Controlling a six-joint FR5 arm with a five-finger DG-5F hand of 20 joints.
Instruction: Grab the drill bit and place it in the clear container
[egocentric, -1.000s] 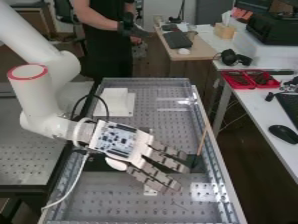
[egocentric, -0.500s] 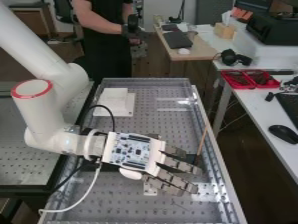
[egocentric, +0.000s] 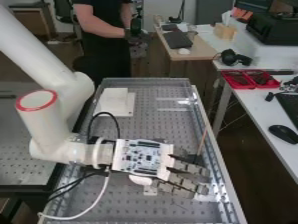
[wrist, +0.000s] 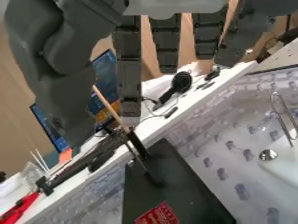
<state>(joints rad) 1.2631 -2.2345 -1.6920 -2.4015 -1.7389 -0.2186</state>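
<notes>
The hand (egocentric: 141, 159) is over the near half of the bench, back upward, with its fingers straight and pointing to the right side rail. In the wrist view the hand (wrist: 128, 60) has its thumb apart from the straight fingers, nothing held between them. Just beyond the fingertips a thin wooden stick (egocentric: 202, 142) rises at a slant; in the wrist view this stick (wrist: 106, 105) meets thin dark pieces (wrist: 138, 145) at the dark mat (wrist: 173, 185). Which piece is the drill bit I cannot tell. Clear-edged strips (egocentric: 174, 109) on the perforated plate may belong to the clear container.
A white stepped block (egocentric: 115, 103) stands at the bench's far left. The metal side rail (egocentric: 216, 150) runs along the right. On the side table are red trays (egocentric: 249, 79) and a black mouse (egocentric: 284, 134). A white cable (egocentric: 100, 200) loops beside the arm.
The hand has moved toward the bench's near end and a little to the right, turning so its fingers point more directly to the right rail. Its fingers remain straight.
</notes>
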